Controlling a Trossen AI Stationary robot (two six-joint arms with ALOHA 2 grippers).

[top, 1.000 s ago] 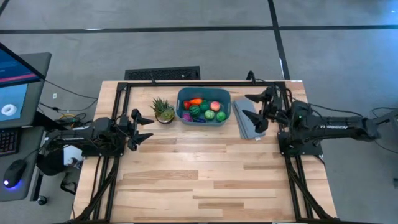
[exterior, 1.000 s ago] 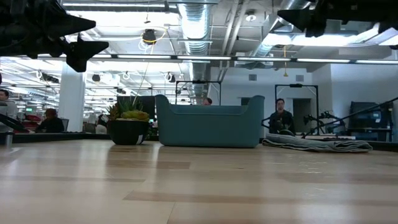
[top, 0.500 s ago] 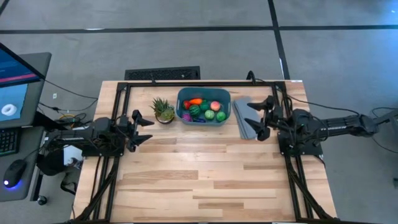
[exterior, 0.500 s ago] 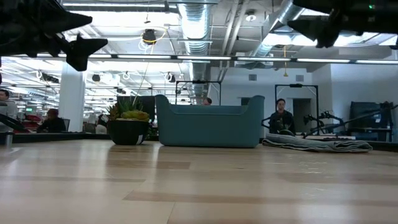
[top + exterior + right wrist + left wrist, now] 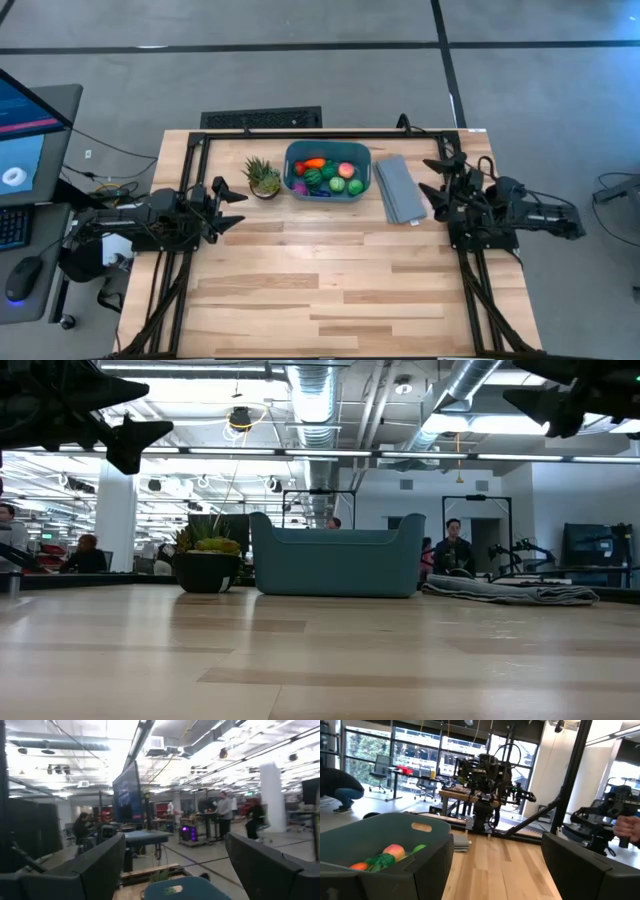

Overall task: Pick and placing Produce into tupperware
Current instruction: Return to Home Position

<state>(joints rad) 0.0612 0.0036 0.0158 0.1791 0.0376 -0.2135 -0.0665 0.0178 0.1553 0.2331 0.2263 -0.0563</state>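
The teal-blue tupperware stands at the far middle of the table, also seen in the low view and the left wrist view. The produce lies inside it: an orange carrot, a pink peach, a striped watermelon, green balls and a purple piece. My left gripper hovers open at the table's left edge, left of the tupperware. My right gripper hovers open at the right edge, pointing toward the tupperware.
A spiky potted plant stands just left of the tupperware. A folded grey cloth lies to its right, next to my right gripper. The near half of the wooden table is bare. People sit and stand in the room beyond.
My right gripper has drawn back from above the grey cloth toward the table's right edge, staying open and sinking slightly. The tupperware and the produce have kept still.
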